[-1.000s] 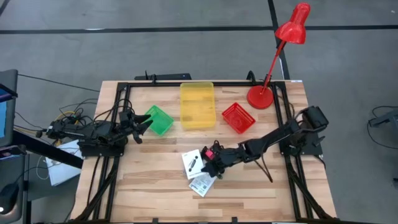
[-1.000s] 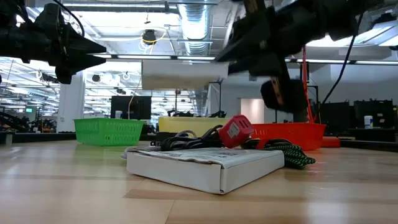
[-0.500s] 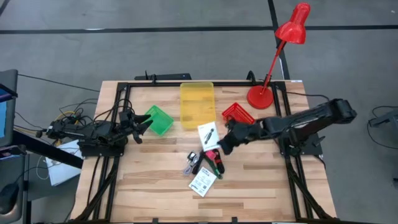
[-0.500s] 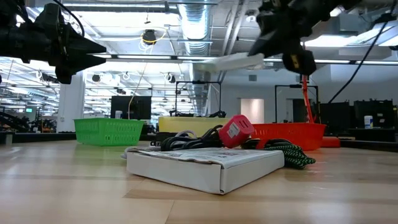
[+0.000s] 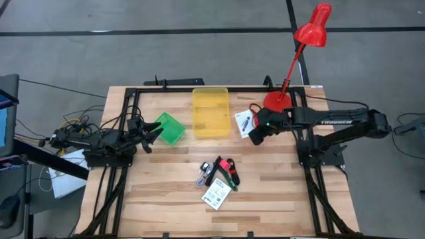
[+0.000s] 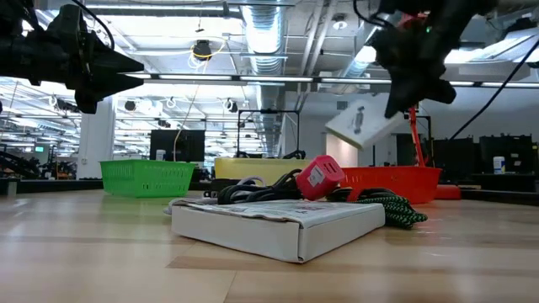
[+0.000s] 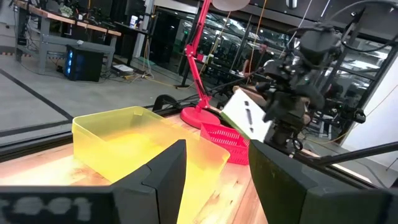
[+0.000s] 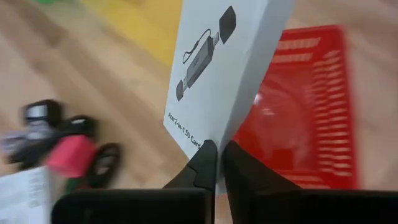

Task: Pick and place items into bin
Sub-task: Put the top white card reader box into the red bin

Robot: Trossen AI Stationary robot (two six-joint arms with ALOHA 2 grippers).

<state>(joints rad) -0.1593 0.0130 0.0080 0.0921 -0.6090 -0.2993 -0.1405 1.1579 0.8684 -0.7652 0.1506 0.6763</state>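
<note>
My right gripper (image 5: 253, 130) is shut on a flat white card packet (image 5: 244, 123) with black print, held in the air over the red basket (image 8: 311, 106) at the far right. More items lie in a pile mid-table: another white packet (image 5: 216, 194) flat on the wood, and coiled black and green cables and a red plug-in adapter. A yellow bin (image 5: 210, 111) and a green basket (image 5: 170, 127) stand along the far side. My left gripper (image 5: 149, 135) waits open beside the green basket, holding nothing. My right gripper pinches the packet's near edge (image 8: 210, 142) between its two fingers. The fingers come slanting down from the table's right side. The packet (image 6: 364, 124) sticks out beyond the fingertips, tilted and lifted clear above the red basket (image 6: 396, 178).
A red desk lamp (image 5: 292, 66) stands at the far right corner, its base just behind the red basket. Bare wood lies along the near side and at the left. A black frame rail (image 5: 199, 89) edges the table.
My right gripper has gone up and toward the table's far right edge, turning as it went, with the white packet. The packet has left the pile mid-table and now hangs tilted over the red basket. The other items stay where they were.
</note>
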